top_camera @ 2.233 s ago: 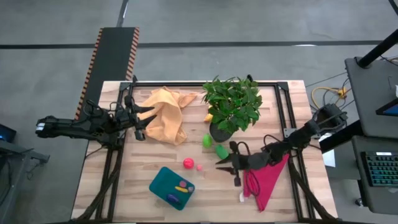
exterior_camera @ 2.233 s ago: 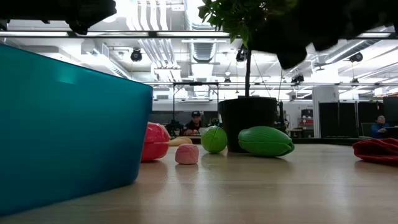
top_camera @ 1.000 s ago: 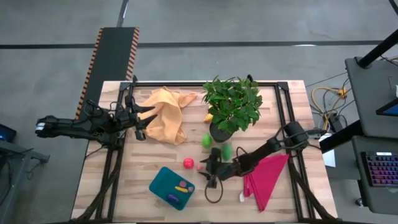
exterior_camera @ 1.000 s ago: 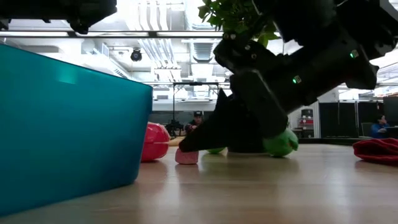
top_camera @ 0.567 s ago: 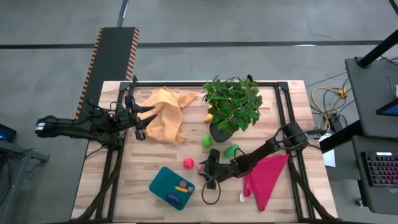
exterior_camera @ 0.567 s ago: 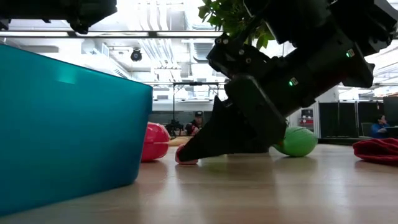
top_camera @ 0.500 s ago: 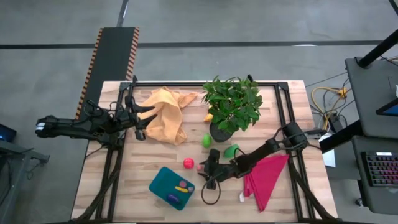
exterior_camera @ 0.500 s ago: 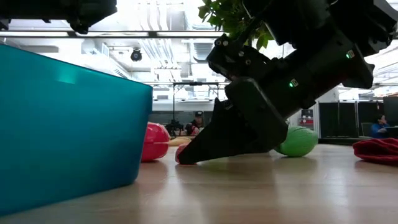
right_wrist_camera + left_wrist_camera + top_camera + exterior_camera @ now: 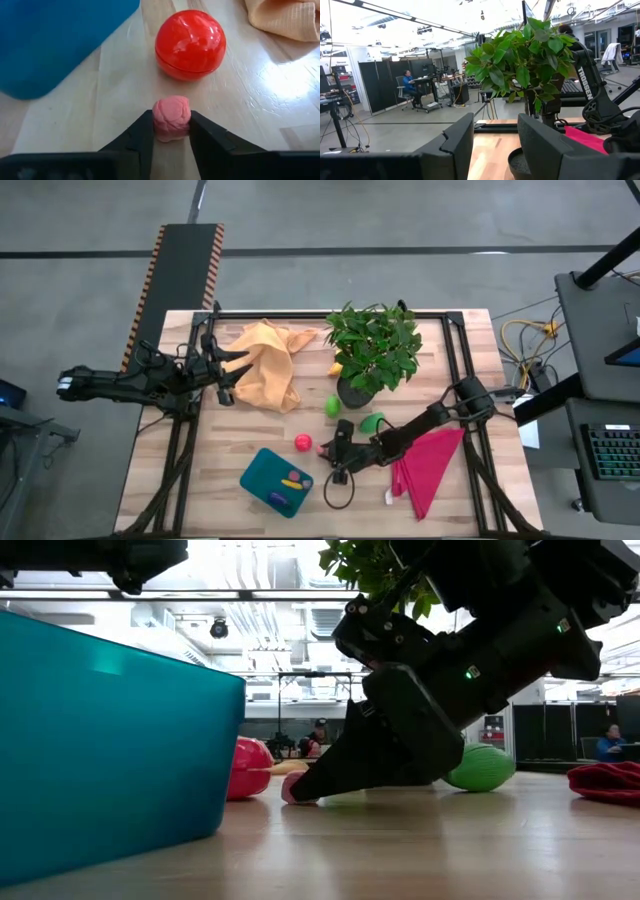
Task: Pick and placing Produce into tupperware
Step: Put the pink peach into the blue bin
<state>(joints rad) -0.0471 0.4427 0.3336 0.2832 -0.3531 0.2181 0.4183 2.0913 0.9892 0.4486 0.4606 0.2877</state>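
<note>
Pink produce piece [image 9: 171, 116]: small, lumpy, matte, resting on the pale wood-grain table [image 9: 470, 480] just beside the teal tupperware [image 9: 275, 481], a smooth rounded-corner tub already containing small items. A glossy red ball [image 9: 190, 44] sits just past the pink piece; a green piece [image 9: 372, 422] lies farther from the tub, near the potted plant [image 9: 373, 345]. Right gripper [image 9: 171, 131]: jaws narrowed onto the pink piece, fingers touching both its sides, piece on the table. Left gripper [image 9: 229, 370]: partly open, empty, beside the orange cloth [image 9: 266, 364], well apart from the tub.
</note>
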